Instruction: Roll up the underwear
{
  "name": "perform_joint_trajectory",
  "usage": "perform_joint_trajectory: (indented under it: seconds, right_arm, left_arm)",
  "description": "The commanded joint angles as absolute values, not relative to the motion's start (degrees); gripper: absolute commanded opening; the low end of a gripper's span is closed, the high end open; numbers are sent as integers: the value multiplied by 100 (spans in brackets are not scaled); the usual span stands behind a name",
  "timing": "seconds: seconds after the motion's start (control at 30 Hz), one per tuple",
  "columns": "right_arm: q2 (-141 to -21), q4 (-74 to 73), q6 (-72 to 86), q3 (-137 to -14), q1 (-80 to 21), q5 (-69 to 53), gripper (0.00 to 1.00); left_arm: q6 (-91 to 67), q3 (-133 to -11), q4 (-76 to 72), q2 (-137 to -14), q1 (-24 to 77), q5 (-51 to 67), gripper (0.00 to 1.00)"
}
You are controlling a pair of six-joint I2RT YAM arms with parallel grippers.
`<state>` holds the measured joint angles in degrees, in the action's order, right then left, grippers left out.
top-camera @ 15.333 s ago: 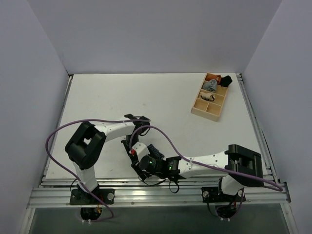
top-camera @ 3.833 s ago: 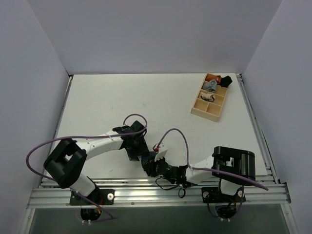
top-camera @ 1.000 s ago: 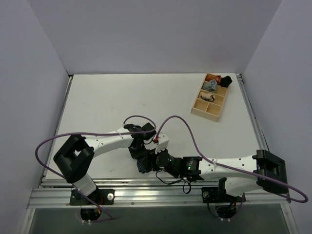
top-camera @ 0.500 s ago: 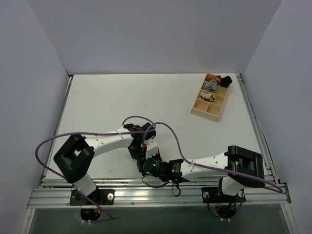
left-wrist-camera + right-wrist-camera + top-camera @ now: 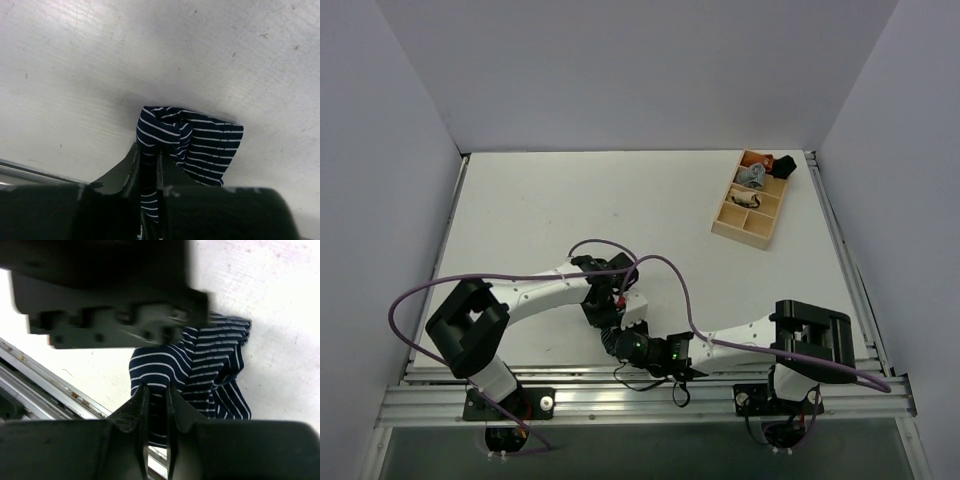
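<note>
Underwear [image 5: 200, 142] sits bunched in a loose, rumpled bundle on the table [image 5: 90, 55], just ahead of the left gripper [image 5: 149, 167]. That gripper's fingers are nearly together, with a narrow fold of the striped cloth pinched between them. The right gripper [image 5: 156, 405] has the same bundle: its fingers are almost closed too, a thin strip of cloth caught in the slit between them. The rest of the garment spreads ahead of its tips and to their right. In the right wrist view, the left gripper is a dark blurred block just above the cloth. From above, both grippers meet near the table's near edge, and the bundle is mostly hidden beneath them. A wooden tray [image 5: 738, 222] lies well apart, far beyond the right gripper, with small rolled garments [image 5: 753, 175] in its far compartments.
</note>
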<state>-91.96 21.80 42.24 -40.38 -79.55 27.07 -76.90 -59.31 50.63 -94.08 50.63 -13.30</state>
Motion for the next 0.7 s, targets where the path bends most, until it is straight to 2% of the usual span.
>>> perform_joint_trajectory:
  seconds: [0.0, 0.07, 0.1, 0.2, 0.47, 0.67]
  right_arm:
    - [-9194, 2257, 4903, -3438, -7919, 2734, 0]
    - [-9132, 2556, 5325, -2867, -7989, 2707, 0]
    - [-9123, 2645, 5448, -2700, -8024, 2716, 0]
    - [-9071, 2978, 5730, -2190, -8121, 2716, 0]
    - [-9193, 3629, 6038, -1635, -8147, 2593, 0]
    - [-9298, 3744, 6179, -1529, -8156, 2505, 0]
  left_arm:
    - [-8086, -5748, 5441, -8975, 5168, -1319, 17]
    - [-8077, -5669, 5318, -8572, 5159, -1327, 32]
    - [-8034, -5625, 5256, -8430, 5159, -1327, 46]
    - [-7980, -5441, 5142, -7894, 5159, -1318, 55]
    - [-7805, -4466, 4062, -6988, 5159, -932, 58]
    - [-7576, -3964, 3033, -6899, 5142, -625, 59]
